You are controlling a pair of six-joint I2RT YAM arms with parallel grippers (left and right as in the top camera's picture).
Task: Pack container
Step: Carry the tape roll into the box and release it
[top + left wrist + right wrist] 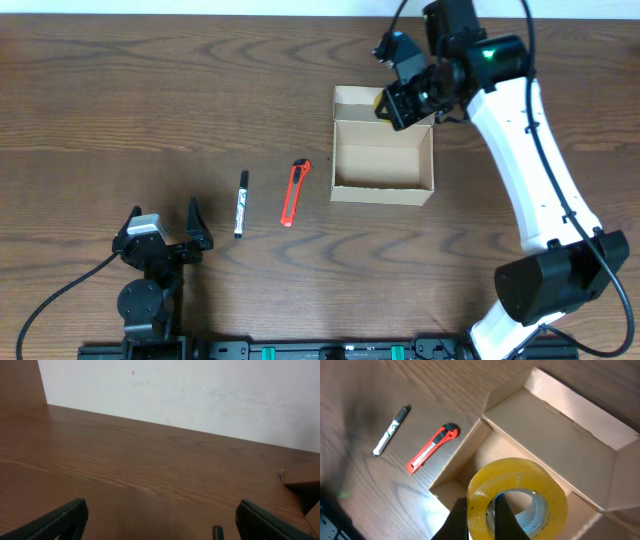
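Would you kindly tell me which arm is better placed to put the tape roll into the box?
Right. The right gripper is shut on the yellow tape roll directly above the open box. The left gripper stands open near the marker, well away from the box and holding nothing.

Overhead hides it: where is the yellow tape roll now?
In the right wrist view, the yellow tape roll is clamped in the right hand over the open cardboard box, right of the red box cutter.

Overhead and right wrist above container (382,155)
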